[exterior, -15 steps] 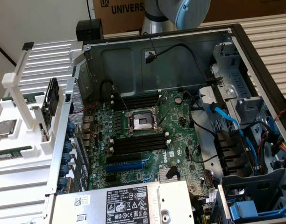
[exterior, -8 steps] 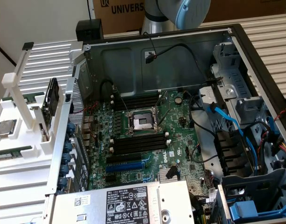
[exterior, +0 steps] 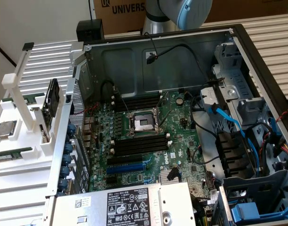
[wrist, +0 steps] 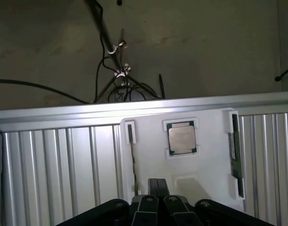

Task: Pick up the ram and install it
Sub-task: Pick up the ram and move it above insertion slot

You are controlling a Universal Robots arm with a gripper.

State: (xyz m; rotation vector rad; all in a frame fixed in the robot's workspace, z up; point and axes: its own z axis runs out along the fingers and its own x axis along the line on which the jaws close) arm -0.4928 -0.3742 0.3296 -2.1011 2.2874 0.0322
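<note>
On the ribbed metal surface (wrist: 50, 169) lies a white holder (wrist: 210, 127) with several seats. In its middle seat rests the square silver processor (wrist: 182, 138). The ram (wrist: 234, 151) sits in the long seat at one side of the processor. It is a dark green stick with white clips at both ends, and it is apart from the gripper. In the seat on the other side of the processor I see a second thin stick (wrist: 132, 160), edge-on. The gripper (wrist: 157, 184) hangs above the holder with its fingers pressed together and nothing between them.

To the exterior view's right of the holder stands the open computer case (exterior: 181, 52). Inside it lies the motherboard (exterior: 179, 136), with the processor socket (exterior: 141, 123) in the middle. Long black slots (exterior: 139, 143) with white end clips lie on both sides of the socket. The socket's thin metal levers reach over the farther group of slots, and a blue cable (exterior: 226, 117) runs beside the board. The perforated side wall (exterior: 77, 117) of the case stands between the holder and the motherboard. A silver power supply (exterior: 130, 207) covers the near end of the case. The robot arm (exterior: 181, 12) rises behind the case, in front of a cardboard box (exterior: 125, 7).
</note>
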